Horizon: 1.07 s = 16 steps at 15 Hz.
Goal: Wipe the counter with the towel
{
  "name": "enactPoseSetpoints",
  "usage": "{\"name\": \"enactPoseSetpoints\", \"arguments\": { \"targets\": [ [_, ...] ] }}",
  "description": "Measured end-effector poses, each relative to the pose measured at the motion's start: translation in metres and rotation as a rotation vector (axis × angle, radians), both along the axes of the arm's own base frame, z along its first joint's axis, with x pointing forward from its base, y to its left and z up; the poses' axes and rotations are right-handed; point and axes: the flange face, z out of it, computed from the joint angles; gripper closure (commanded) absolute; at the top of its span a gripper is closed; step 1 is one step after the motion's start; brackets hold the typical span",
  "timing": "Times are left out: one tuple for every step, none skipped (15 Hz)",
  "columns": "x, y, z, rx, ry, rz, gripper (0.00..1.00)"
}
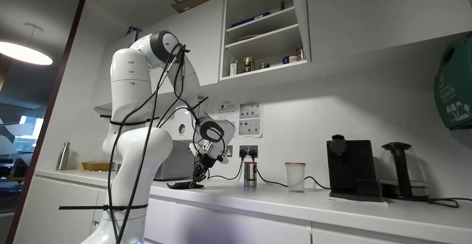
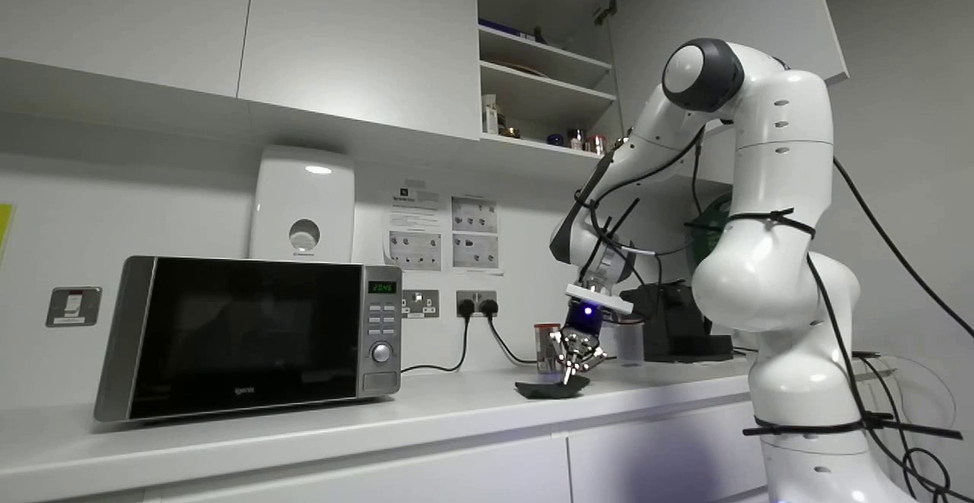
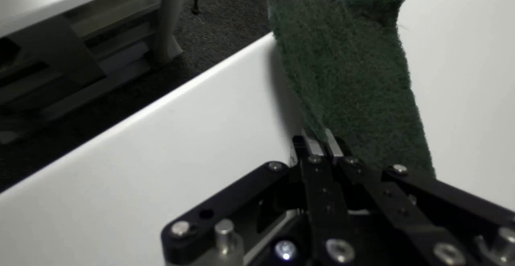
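The towel [image 3: 362, 64], a dark green rough cloth, lies on the white counter [image 3: 169, 177], with its far corners curling up in the wrist view. My gripper [image 3: 320, 140] is shut on the towel's left side, where a fold runs up between the two metal fingertips. Part of the cloth passes beneath the right finger and is hidden by it. In both exterior views the gripper [image 1: 193, 183] points down at the worktop, and the towel [image 2: 551, 389] shows as a low dark strip under the fingertips [image 2: 568, 375].
A microwave [image 2: 251, 335] stands on the counter. Behind the gripper are a red-lidded jar [image 1: 250, 174] and a plastic cup [image 1: 295, 177]. Further along sit a black coffee machine [image 1: 352, 166] and a kettle [image 1: 402, 170]. The counter's front edge [image 3: 132, 117] runs close to the towel.
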Motion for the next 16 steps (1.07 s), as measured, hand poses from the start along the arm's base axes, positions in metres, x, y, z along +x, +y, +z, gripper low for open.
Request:
{"name": "enactPoseSetpoints", "arguments": {
  "targets": [
    [-0.001,-0.004,0.002,-0.049,0.033,0.022,0.99],
    [-0.001,-0.009,0.005,-0.095,0.065,0.043,0.99],
    [0.0,-0.013,0.009,-0.139,0.094,0.063,0.99],
    [0.0,-0.017,0.013,-0.183,0.121,0.082,0.99],
    [0.0,-0.02,0.018,-0.226,0.146,0.1,0.99],
    [0.001,-0.024,0.022,-0.269,0.169,0.115,0.99],
    [0.002,-0.027,0.026,-0.309,0.189,0.128,0.99],
    [0.003,-0.03,0.03,-0.349,0.205,0.138,0.99],
    [0.005,-0.033,0.033,-0.381,0.216,0.148,0.99],
    [0.008,-0.035,0.036,-0.396,0.212,0.158,0.99],
    [0.012,-0.036,0.038,-0.395,0.199,0.173,0.99],
    [0.017,-0.038,0.04,-0.388,0.177,0.193,0.99],
    [0.022,-0.04,0.04,-0.378,0.153,0.215,0.99],
    [0.027,-0.043,0.039,-0.367,0.127,0.236,0.99],
    [0.033,-0.046,0.036,-0.357,0.108,0.257,0.99],
    [0.039,-0.049,0.032,-0.35,0.096,0.276,0.99]
  ]
}}
